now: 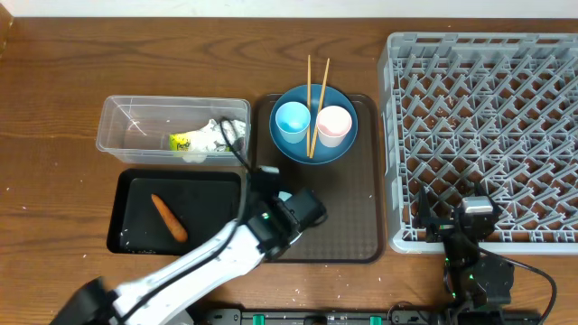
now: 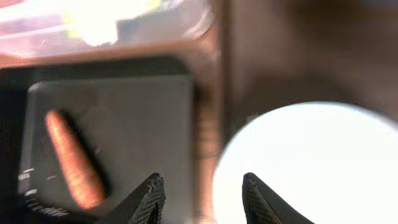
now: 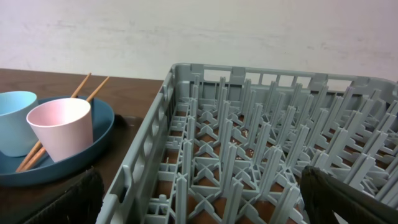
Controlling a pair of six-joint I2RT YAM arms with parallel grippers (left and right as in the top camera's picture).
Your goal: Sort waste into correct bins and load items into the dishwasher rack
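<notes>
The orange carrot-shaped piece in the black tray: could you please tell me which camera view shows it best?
The overhead view: the orange carrot-shaped piece lies whole and sharp in the shallow black rectangular tray. The left wrist view shows it closer but blurred; the right wrist view does not show it.

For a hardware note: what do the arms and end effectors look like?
The left arm has white shells, black joints and a green light; a thin black cable loops off it. Its end effector has black, ribbed fingers. The right arm is black with a grey block on top, green lights and a trailing black cable.
</notes>
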